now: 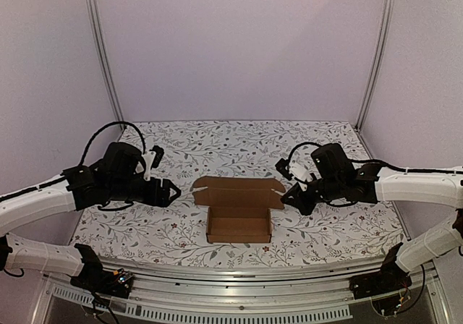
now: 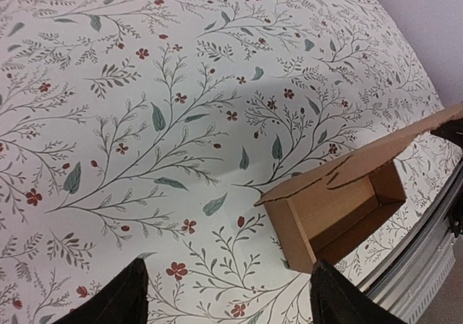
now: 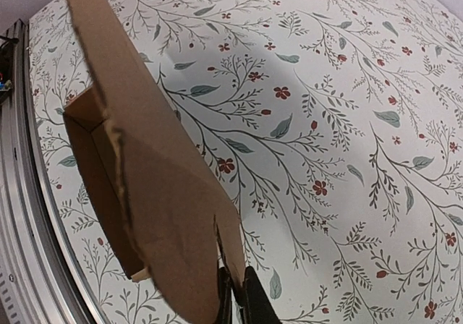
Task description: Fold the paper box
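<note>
Sitting near the middle of the floral table [image 1: 145,230], one paper box [image 1: 239,226] lies as an open tray, its single lid flap [image 1: 237,192] raised along the far side. Two grippers are present. The left gripper [image 1: 172,192] stands with jaws spread, left of the box and apart from it. The right gripper [image 1: 289,196] is pinched onto the flap's right end.

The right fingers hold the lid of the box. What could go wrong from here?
1. The right fingers pinch the lid only at its edge; the thin cardboard may tear or slip out.
2. The left fingers are open, apart from the box; pushing the lid may slide the unheld box.
</note>
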`<move>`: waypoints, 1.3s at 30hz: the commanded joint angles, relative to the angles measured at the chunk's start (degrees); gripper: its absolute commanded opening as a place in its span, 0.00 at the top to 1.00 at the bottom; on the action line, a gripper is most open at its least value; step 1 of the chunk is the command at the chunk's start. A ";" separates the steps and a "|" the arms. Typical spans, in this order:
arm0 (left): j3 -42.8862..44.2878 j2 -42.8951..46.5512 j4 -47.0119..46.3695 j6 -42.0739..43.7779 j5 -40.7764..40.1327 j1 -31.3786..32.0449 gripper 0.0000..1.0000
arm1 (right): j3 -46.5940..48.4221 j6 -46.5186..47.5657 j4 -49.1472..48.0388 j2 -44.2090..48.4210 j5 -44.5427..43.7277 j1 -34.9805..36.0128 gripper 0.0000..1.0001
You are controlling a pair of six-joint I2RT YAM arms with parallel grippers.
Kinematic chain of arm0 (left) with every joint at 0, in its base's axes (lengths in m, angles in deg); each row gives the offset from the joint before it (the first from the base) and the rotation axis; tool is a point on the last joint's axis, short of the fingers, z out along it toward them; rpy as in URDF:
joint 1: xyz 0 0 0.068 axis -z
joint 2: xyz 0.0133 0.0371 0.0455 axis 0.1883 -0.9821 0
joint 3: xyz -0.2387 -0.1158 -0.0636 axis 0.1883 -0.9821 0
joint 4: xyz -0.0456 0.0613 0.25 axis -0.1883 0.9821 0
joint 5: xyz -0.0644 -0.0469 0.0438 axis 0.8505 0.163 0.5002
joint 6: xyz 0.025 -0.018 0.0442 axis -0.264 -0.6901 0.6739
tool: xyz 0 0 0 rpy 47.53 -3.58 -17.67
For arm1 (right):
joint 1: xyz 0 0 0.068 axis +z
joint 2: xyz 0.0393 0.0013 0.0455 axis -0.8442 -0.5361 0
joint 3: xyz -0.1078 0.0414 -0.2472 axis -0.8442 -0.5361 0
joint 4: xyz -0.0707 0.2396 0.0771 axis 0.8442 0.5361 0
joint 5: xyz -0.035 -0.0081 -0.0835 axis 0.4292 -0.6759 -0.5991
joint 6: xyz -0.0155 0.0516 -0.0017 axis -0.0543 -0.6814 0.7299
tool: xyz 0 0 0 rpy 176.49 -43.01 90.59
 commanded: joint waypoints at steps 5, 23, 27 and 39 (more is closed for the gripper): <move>-1.24 -1.67 -3.91 0.11 3.47 -0.49 0.26 | 0.23 1.62 -0.17 1.14 1.93 -0.34 1.00; -7.59 -7.12 -26.09 9.38 4.68 -0.49 0.26 | -1.25 5.30 5.47 4.54 10.98 -0.26 1.00; -10.55 -5.24 -29.74 12.27 5.69 -0.49 0.25 | -2.33 4.95 6.16 7.55 11.96 0.43 1.00; -16.40 -1.90 -35.96 15.85 17.66 -0.49 0.30 | -2.83 4.36 6.31 10.71 12.10 2.44 1.00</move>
